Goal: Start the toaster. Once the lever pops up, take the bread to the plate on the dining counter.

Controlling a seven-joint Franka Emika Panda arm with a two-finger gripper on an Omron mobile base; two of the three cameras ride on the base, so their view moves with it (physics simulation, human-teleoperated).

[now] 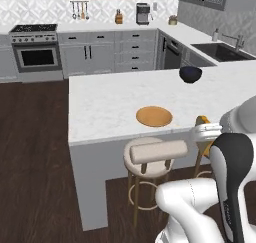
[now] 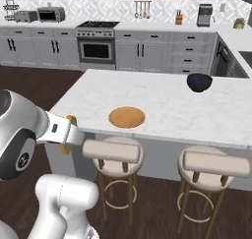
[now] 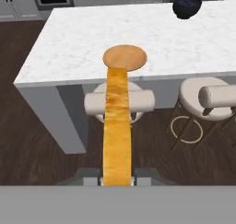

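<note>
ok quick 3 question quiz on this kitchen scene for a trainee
1. True or false: the bread already lies on the plate.
2. What is the gripper holding?
3. Which dark thing sits on the dining counter beyond the plate: A) bowl, B) kettle, C) pan?

Key:
1. False; it is still clamped in the jaws, short of the counter's edge.
2. The bread.
3. A

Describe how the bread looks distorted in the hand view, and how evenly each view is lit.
Hand view: the bread stretches into a long orange strip, foreshortened because it sits close to the lens, its far end overlapping the plate. Left and right base views: flat, even rendered light, no glare on the counter, everything sharp.
</note>
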